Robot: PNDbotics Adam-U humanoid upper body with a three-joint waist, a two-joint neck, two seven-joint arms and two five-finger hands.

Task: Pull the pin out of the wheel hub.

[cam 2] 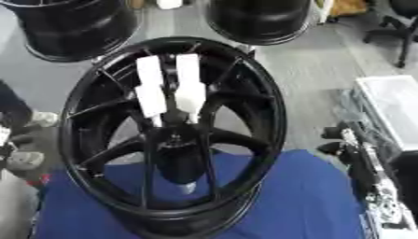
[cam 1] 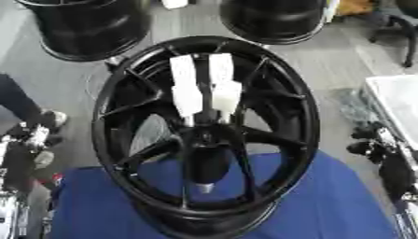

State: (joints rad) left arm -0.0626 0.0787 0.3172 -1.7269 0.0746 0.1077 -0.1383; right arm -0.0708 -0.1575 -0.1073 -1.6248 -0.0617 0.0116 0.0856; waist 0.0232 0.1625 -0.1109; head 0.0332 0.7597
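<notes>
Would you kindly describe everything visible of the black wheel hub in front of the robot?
The wheel hub is glossy black, seemingly metal, with thin paired spokes running from a dark centre to a deep round rim. It stands tilted on a blue cloth. Two white blocks sit side by side on its upper spokes. Neither hand touches it.

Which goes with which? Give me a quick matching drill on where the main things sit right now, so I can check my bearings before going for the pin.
Things:
1. wheel hub
2. white blocks
3. blue cloth
4. right robot hand

Places:
A. at the view's right edge, apart from the rim
B. standing tilted in the middle
C. spread under the wheel
D. against the upper spokes, side by side

Pairs: 1-B, 2-D, 3-C, 4-A
</notes>
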